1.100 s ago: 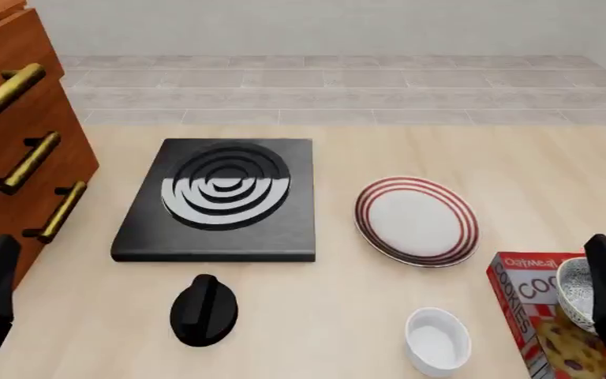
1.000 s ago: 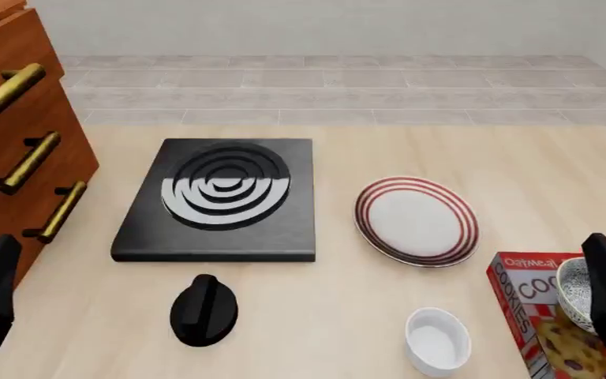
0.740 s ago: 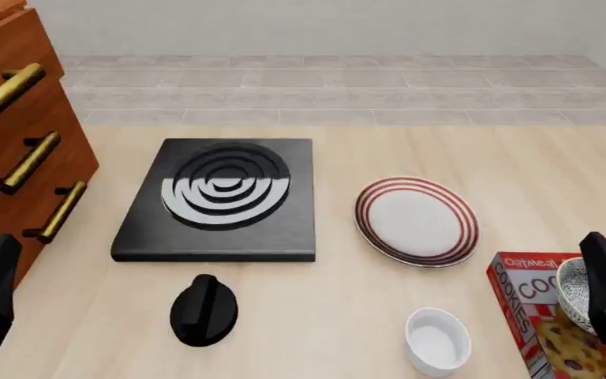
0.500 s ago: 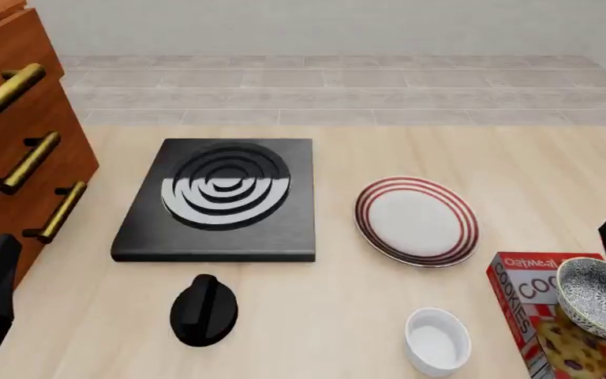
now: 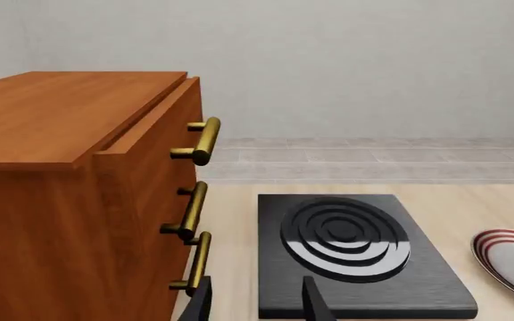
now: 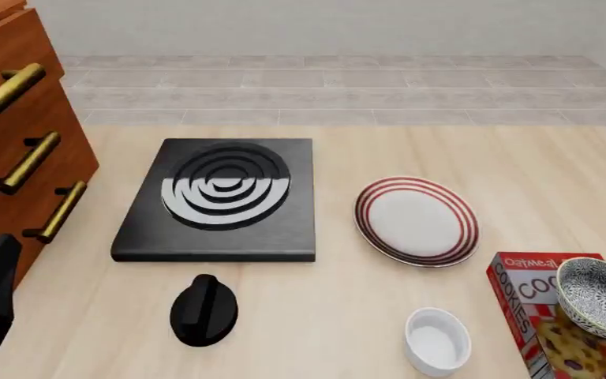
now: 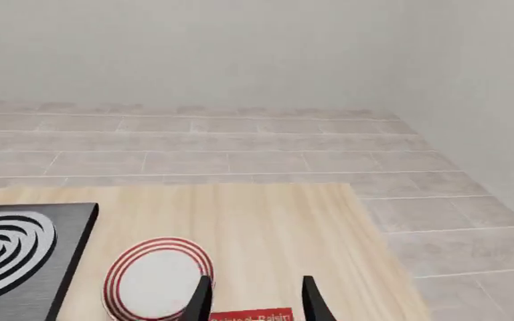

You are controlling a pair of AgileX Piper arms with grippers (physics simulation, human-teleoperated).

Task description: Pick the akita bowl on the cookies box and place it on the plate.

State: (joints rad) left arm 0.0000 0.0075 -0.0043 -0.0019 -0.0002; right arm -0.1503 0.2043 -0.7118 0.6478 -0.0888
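Both end effectors parted, fingers empty.

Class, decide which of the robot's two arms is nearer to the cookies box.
Right. The right tool sits just over the cookies box, whose top edge shows between its fingers. The left tool is across the table by the wooden drawers.

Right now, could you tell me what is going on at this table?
A two-armed robot is meant to move the akita bowl from the cookies box onto the plate. At this moment the bowl sits on the box at the table's near right, and nothing is gripping it. The right hand is open, looking over the plate and the box's edge. The left hand is open too, near the black burner.
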